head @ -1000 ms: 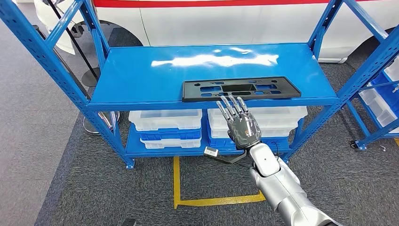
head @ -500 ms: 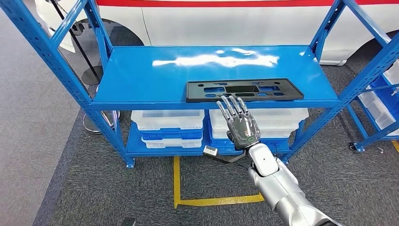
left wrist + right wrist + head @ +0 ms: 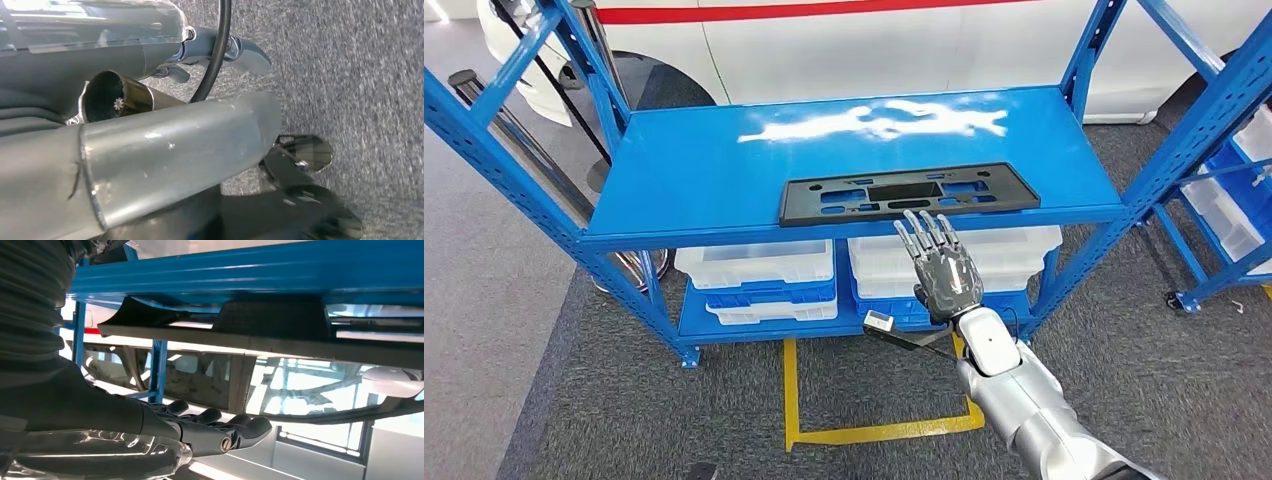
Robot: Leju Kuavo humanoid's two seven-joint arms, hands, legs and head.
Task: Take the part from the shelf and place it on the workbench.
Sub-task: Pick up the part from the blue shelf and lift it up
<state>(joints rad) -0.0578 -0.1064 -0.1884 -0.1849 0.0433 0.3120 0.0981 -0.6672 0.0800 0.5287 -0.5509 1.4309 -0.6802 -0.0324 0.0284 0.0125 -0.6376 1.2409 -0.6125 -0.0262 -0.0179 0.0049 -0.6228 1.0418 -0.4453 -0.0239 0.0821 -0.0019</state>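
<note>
Seemingly, in the head view, the part (image 3: 909, 192) lies flat at the shelf (image 3: 694, 170) front edge; the right robot hand (image 3: 942, 262), fingers spread and empty, is held just below it. The fingers should be slid under the overhanging edge. From the right wrist, that edge (image 3: 250, 342) is seen above the fingers (image 3: 220, 422). The left robot hand is open.

Finding nothing readable anywhere; perhaps printing on the small white tag (image 3: 878, 321) near the wrist, too blurred to tell.
</note>
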